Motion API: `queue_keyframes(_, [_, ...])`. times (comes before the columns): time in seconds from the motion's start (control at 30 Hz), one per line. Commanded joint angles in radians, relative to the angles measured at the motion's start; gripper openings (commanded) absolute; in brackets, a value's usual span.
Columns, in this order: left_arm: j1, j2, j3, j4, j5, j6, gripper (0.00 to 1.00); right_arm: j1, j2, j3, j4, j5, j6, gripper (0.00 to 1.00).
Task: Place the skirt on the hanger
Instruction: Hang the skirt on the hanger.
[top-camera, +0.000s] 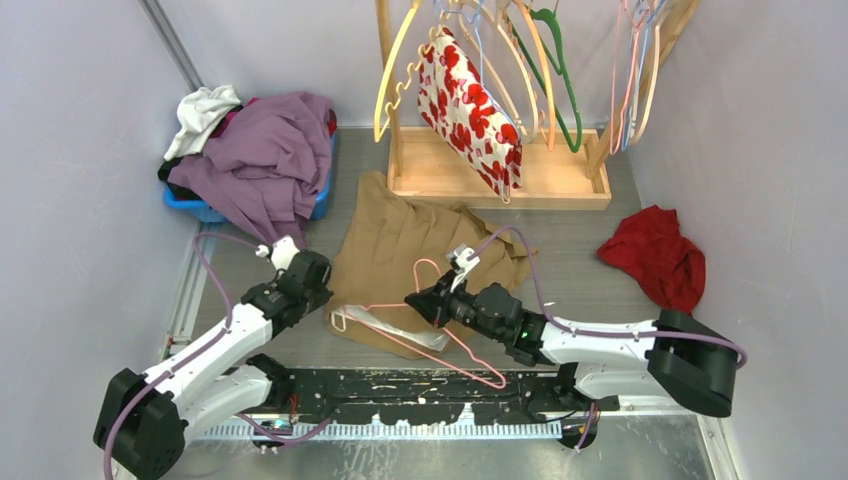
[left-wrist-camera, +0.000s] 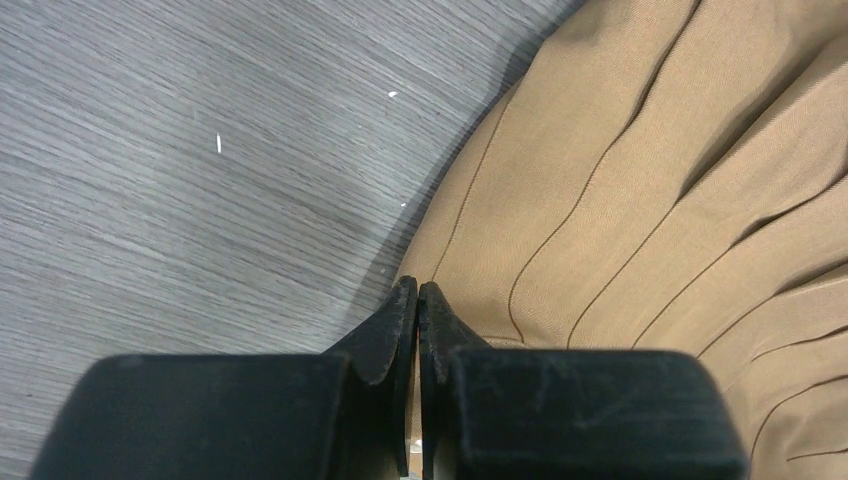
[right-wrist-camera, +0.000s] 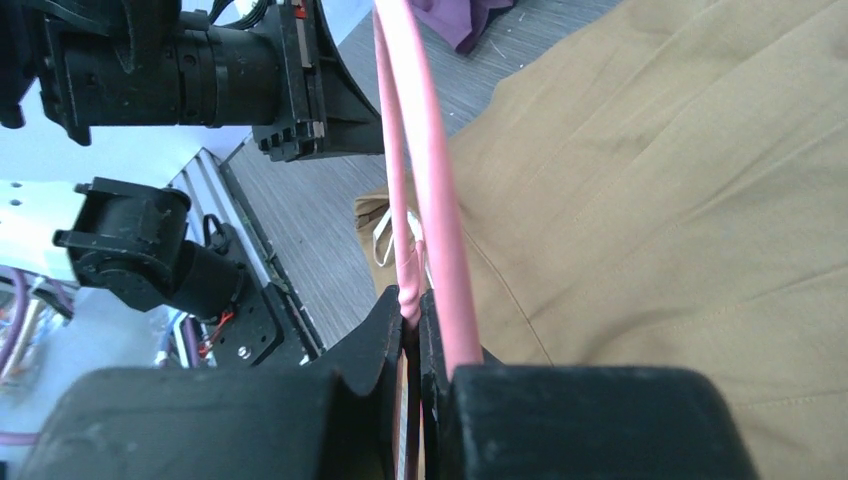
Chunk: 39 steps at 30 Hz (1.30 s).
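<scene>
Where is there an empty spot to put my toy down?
Bare table lies between the tan skirt and the red cloth, in front of the wooden rack. It is crowded by the blue basket and around the pink hanger.

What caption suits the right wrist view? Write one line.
Right gripper shut on the pink hanger, with the tan skirt spread beneath.

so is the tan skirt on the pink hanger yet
Off. The tan skirt lies spread on the table, with the pink hanger lying over it, pinched by the right fingers.
</scene>
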Motion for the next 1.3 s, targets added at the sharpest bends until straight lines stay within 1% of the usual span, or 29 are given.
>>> queue_keyframes(0.0, [0.005,-0.03,0.02,0.028,0.003,0.018,0.04,-0.067,-0.085,-0.027,-0.021,-0.094,0.09,0.01])
queue_keyframes(0.1, [0.004,-0.03,0.015,0.035,0.017,0.014,0.03,-0.13,-0.059,-0.042,0.039,-0.209,0.159,0.01])
queue_keyframes(0.2, [0.005,-0.033,0.015,0.028,0.023,0.014,0.02,-0.157,-0.042,-0.059,0.087,-0.232,0.2,0.01])
queue_keyframes(0.23, [0.004,-0.036,0.016,0.025,0.025,0.014,0.02,-0.158,-0.06,-0.058,0.065,-0.232,0.206,0.01])
queue_keyframes(0.5, [0.004,-0.064,0.01,0.004,0.024,0.019,0.02,-0.158,-0.228,0.07,-0.278,-0.283,0.21,0.01])
queue_keyframes(0.63, [0.005,-0.073,0.004,0.004,0.028,0.017,0.02,-0.158,-0.273,0.106,-0.362,-0.292,0.217,0.02])
queue_keyframes(0.77, [0.005,-0.081,-0.001,0.005,0.032,0.015,0.02,-0.157,-0.197,0.15,-0.377,-0.284,0.219,0.02])
queue_keyframes(0.97, [0.005,-0.093,0.002,-0.003,0.031,0.016,0.02,-0.152,-0.052,0.188,-0.316,-0.287,0.235,0.02])
queue_keyframes(1.13, [0.004,-0.091,-0.001,-0.001,0.028,0.017,0.02,-0.151,-0.004,0.216,-0.311,-0.272,0.221,0.02])
queue_keyframes(1.27, [0.005,-0.088,-0.007,0.01,0.031,0.018,0.02,-0.152,-0.004,0.225,-0.304,-0.274,0.222,0.02])
